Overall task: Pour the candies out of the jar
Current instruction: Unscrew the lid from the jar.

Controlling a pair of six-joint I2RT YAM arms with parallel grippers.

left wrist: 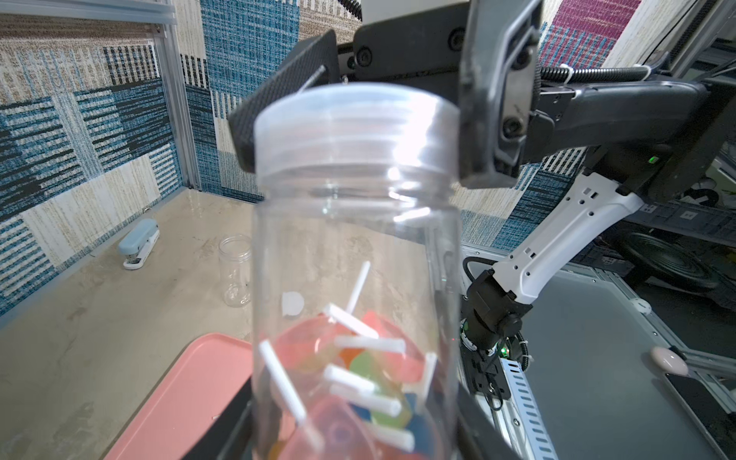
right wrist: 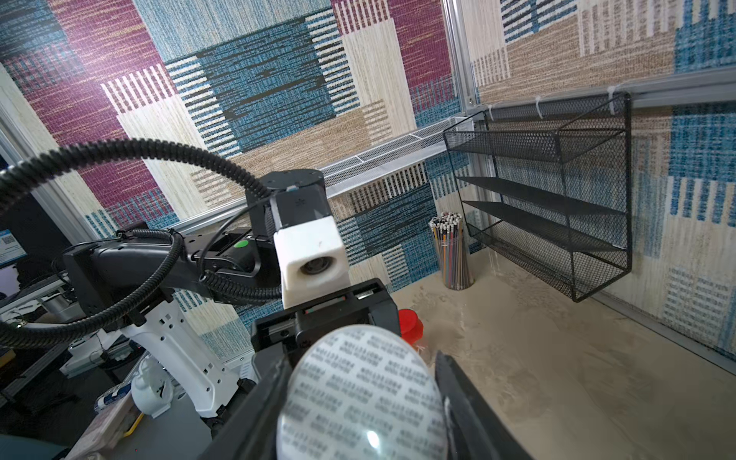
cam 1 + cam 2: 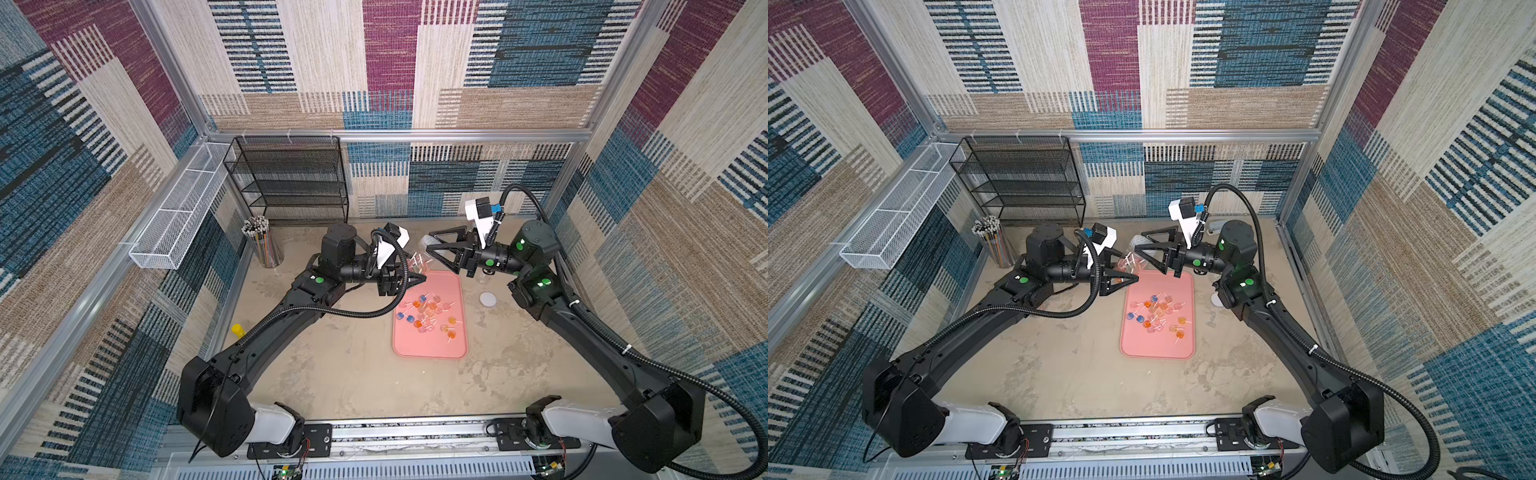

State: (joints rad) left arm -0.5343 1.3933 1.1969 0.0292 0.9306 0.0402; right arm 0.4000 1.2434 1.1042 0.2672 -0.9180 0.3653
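Observation:
A clear plastic jar lies tilted over the far end of the pink tray. My left gripper is shut on its body, near the bottom. Candies with white sticks lie inside against that end. My right gripper is shut on the jar's translucent lid, one finger on each side. The lid's printed top shows at the bottom centre of the right wrist view. In both top views the two grippers meet at the jar. Many candies lie loose on the tray.
An empty clear jar and a white lid are on the table right of the tray. A stapler lies by the far wall. A pencil cup, black mesh rack and white basket occupy the back left.

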